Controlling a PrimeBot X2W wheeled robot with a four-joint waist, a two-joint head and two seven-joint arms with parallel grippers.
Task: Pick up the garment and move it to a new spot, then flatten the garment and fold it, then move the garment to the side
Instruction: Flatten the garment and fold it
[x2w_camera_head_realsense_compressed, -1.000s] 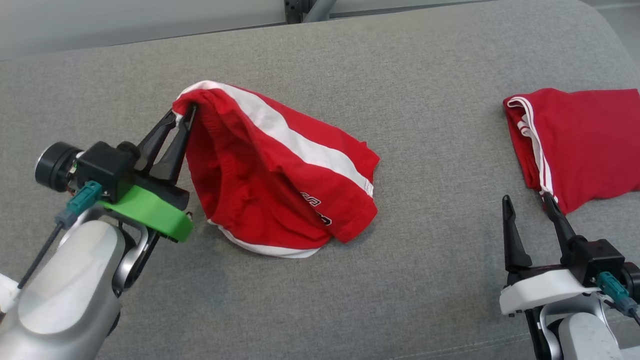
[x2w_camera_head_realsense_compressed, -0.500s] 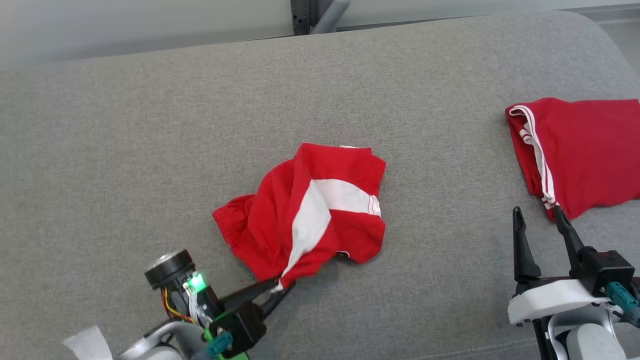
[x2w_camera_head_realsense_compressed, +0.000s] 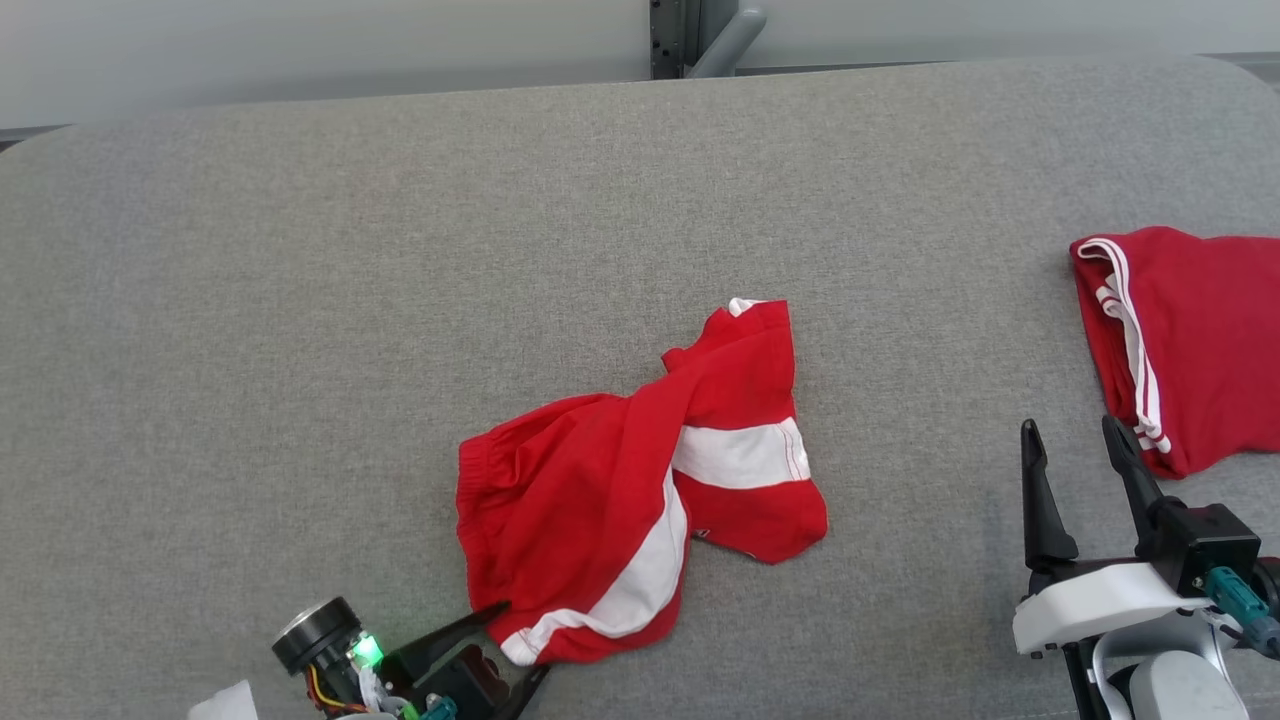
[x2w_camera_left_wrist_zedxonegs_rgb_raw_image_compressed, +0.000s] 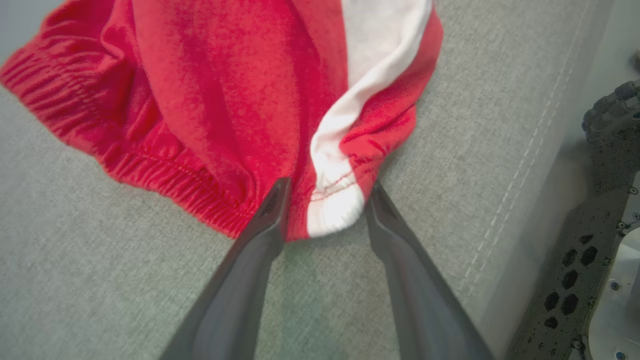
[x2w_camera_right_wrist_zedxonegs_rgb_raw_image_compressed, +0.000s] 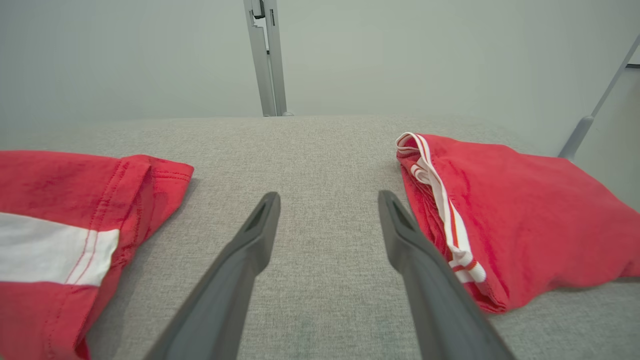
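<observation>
The red shorts (x2w_camera_head_realsense_compressed: 600, 480) with a white side stripe lie crumpled on the grey padded bench (x2w_camera_head_realsense_compressed: 300, 300), near its middle and towards the near edge. Their long axis runs from near left to far right, and the elastic waistband (x2w_camera_head_realsense_compressed: 472, 500) faces left. The left tool (x2w_camera_head_realsense_compressed: 525, 637) is released, its fingers apart on either side of the shorts' near corner. The right tool (x2w_camera_head_realsense_compressed: 1068, 423) stands wide and empty, just beside a folded red garment (x2w_camera_head_realsense_compressed: 1200, 330) at the right.

Garment (x2w_camera_head_realsense_compressed: 580, 480), folded cloth (x2w_camera_head_realsense_compressed: 1210, 340) on cushion (x2w_camera_head_realsense_compressed: 300, 300)
</observation>
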